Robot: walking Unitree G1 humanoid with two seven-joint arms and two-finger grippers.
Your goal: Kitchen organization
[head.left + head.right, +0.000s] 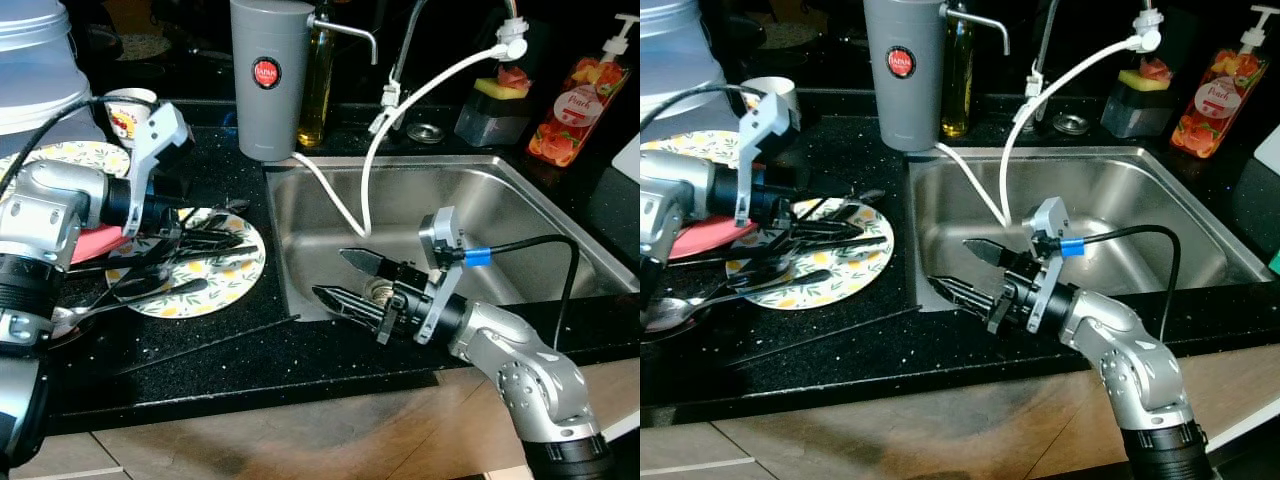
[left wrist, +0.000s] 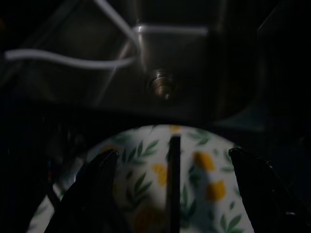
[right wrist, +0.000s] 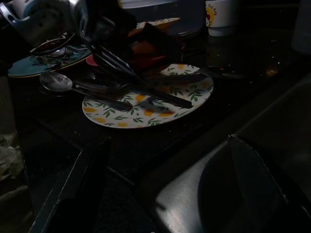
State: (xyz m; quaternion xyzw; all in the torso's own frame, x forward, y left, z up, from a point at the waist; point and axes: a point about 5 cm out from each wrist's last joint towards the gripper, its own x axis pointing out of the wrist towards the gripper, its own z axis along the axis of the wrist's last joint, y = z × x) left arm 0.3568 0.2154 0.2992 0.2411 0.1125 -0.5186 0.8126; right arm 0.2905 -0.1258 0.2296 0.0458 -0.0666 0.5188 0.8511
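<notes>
A floral plate (image 1: 222, 282) lies on the black counter left of the sink, with several dark utensils (image 1: 190, 240) across it. My left gripper (image 1: 222, 232) hovers low over this plate, open; in the left wrist view its fingers (image 2: 99, 177) straddle a thin black stick (image 2: 174, 194) lying on the plate, without touching it. A spoon (image 1: 80, 315) rests at the plate's near left side. My right gripper (image 1: 342, 280) hovers above the steel sink (image 1: 500, 205) near its left wall, open and holding nothing. A long black chopstick (image 1: 215, 340) lies on the counter in front of the plate.
A red plate (image 1: 95, 243) and another patterned plate (image 1: 70, 155) sit behind my left arm, with a cup (image 1: 125, 108). A grey canister (image 1: 268, 75), oil bottle (image 1: 318, 75), white hose (image 1: 400, 110), sponge holder (image 1: 495, 105) and soap bottle (image 1: 580, 100) line the back.
</notes>
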